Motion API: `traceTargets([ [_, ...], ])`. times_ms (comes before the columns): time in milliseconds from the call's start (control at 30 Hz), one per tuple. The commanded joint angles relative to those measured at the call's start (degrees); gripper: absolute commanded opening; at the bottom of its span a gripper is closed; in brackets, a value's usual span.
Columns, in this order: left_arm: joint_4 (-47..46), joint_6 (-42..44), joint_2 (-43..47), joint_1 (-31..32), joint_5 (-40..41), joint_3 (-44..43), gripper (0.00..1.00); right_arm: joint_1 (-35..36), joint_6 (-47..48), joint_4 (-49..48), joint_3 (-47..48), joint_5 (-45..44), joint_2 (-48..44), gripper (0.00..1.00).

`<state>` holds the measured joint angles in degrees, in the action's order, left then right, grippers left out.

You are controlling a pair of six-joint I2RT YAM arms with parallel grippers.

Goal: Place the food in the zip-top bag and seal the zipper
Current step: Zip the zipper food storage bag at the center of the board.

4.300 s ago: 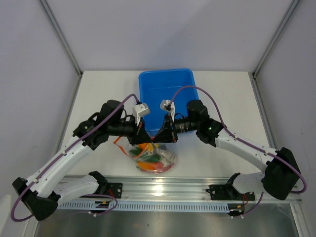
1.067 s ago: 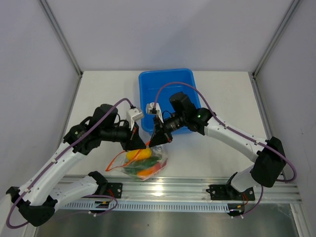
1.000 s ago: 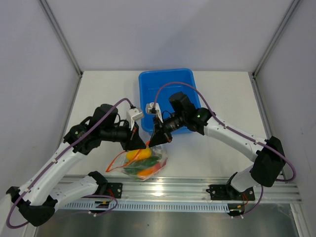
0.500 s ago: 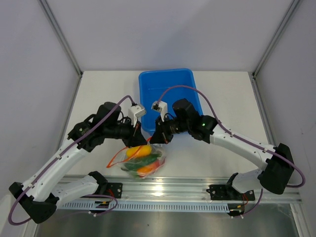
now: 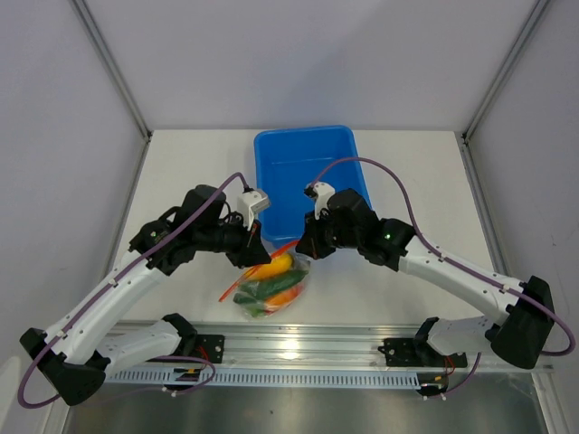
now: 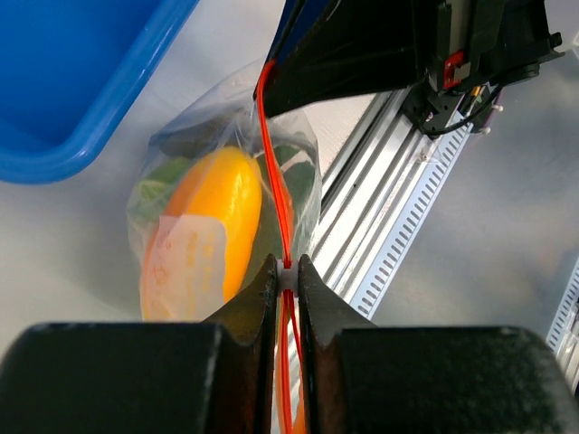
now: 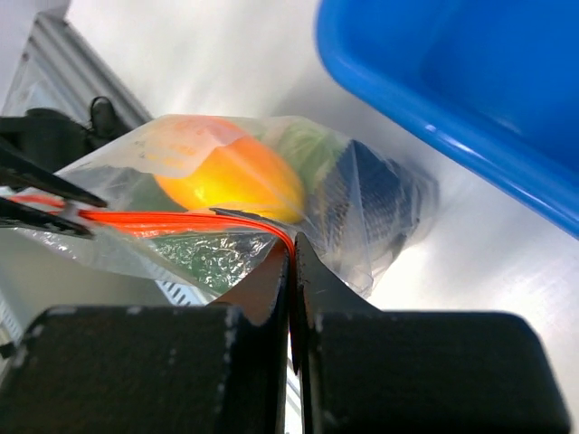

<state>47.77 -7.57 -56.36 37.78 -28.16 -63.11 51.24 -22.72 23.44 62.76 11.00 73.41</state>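
The clear zip-top bag [image 5: 271, 286] hangs from my grippers in front of the blue tub, with the food inside. An orange-yellow pepper [image 6: 201, 231] and green pieces [image 7: 308, 145] show through the plastic, beside a dark grey fish [image 7: 380, 201]. The red-orange zipper [image 6: 271, 154] runs taut between my two grippers. My left gripper [image 6: 287, 264] is shut on the zipper at its white slider, at the bag's left end [image 5: 256, 254]. My right gripper [image 7: 291, 246] is shut on the zipper's other end, where the strip curves into its jaws [image 5: 304, 250].
The blue tub [image 5: 303, 134] stands just behind the bag, its near rim close to both wrists. An aluminium rail [image 5: 298, 348] runs along the table's front edge right below the bag. Grey walls close in the table on both sides.
The right gripper and the bag have shifted right and slightly back toward the tub. The right gripper has drawn away from the left, so a longer stretch of zipper lies between them.
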Motion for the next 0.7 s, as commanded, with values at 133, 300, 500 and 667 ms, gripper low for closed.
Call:
traceTargets([
  [133,1.97,-1.39,2.48,0.19,-1.55,-2.89,0.11,-1.76,-1.01,7.58,-0.89,-12.83,-4.58,0.00],
  [300,3.21,-1.13,3.88,0.10,-0.58,-2.46,0.11,-2.38,-1.01,10.04,-1.06,-14.34,-6.61,0.00],
  [500,4.17,-0.95,5.12,0.10,0.13,-1.49,0.11,-2.47,-1.10,11.80,-2.55,-16.01,-9.33,0.00],
  [667,4.96,-1.30,7.40,0.10,1.35,0.09,0.11,-2.64,-1.36,12.68,-3.35,-16.63,-11.09,0.00],
])
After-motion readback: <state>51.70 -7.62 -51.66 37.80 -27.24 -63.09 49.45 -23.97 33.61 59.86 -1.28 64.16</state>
